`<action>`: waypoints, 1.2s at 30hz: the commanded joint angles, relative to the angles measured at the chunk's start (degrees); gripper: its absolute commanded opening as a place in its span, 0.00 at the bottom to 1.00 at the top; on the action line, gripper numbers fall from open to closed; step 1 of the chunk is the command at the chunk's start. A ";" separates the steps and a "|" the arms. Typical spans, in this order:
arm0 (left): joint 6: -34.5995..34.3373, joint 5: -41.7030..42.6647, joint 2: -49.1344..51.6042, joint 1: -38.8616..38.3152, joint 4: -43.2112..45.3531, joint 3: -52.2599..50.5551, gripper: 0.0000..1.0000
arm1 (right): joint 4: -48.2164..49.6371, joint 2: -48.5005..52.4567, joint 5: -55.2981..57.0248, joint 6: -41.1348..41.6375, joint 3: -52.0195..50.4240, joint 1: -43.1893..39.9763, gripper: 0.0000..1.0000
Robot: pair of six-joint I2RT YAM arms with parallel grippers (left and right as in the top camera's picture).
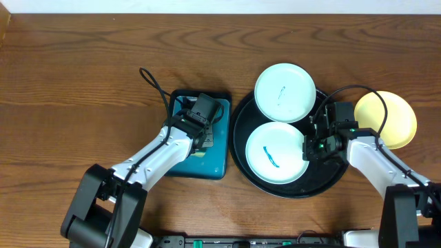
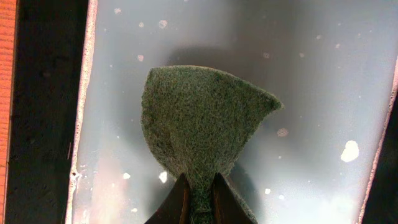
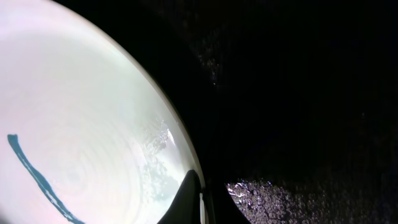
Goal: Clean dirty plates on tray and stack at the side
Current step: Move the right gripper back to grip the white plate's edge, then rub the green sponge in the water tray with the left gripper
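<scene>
The round black tray [image 1: 238,141] holds two pale white plates. The far plate [image 1: 284,93] overlaps the tray's back rim and has a faint mark. A blue-green smear [image 3: 37,180] runs across the near plate [image 1: 272,155]. My right gripper [image 1: 308,146] is shut on that plate's right rim, with one finger [image 3: 189,199] lying over the rim [image 3: 180,140]. A pale yellow plate [image 1: 386,118] lies on the table to the right of the tray. My left gripper [image 1: 204,138] hovers over the teal tray, shut on a green scouring pad [image 2: 199,124].
The rectangular teal tray [image 1: 213,165] with a black rim sits just left of the black tray, and its floor [image 2: 311,81] looks wet and speckled. Cables loop above both wrists. Bare wooden table surrounds everything.
</scene>
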 commanded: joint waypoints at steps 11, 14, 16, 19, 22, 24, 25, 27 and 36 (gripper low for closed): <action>7.89 -0.42 -5.90 0.35 2.82 0.33 0.08 | 1.73 2.89 2.14 0.74 -0.24 0.63 0.01; 8.57 -0.52 -11.54 0.81 4.39 0.33 0.07 | 1.73 2.89 2.12 0.74 -0.24 0.63 0.01; 8.55 -0.52 -13.20 1.22 4.44 0.31 0.07 | 1.70 2.89 2.12 0.76 -0.24 0.63 0.01; 8.50 -0.46 -13.44 1.49 4.35 0.13 0.07 | 1.70 2.89 2.10 0.76 -0.24 0.63 0.01; 8.26 -0.31 -12.04 1.49 4.42 -0.37 0.07 | 1.68 2.89 2.10 0.76 -0.24 0.63 0.01; 7.37 -0.31 -10.54 1.49 4.66 -0.94 0.07 | 1.68 2.89 2.10 0.76 -0.24 0.63 0.01; 7.04 -0.28 -9.77 1.49 4.76 -1.07 0.08 | 1.68 2.89 2.10 0.76 -0.24 0.63 0.01; 6.23 -0.31 -7.76 1.49 4.85 -1.11 0.08 | 1.66 2.89 2.08 0.76 -0.24 0.63 0.01; 5.29 1.75 1.16 1.49 7.63 -1.11 0.07 | 1.66 2.89 2.10 0.74 -0.24 0.63 0.01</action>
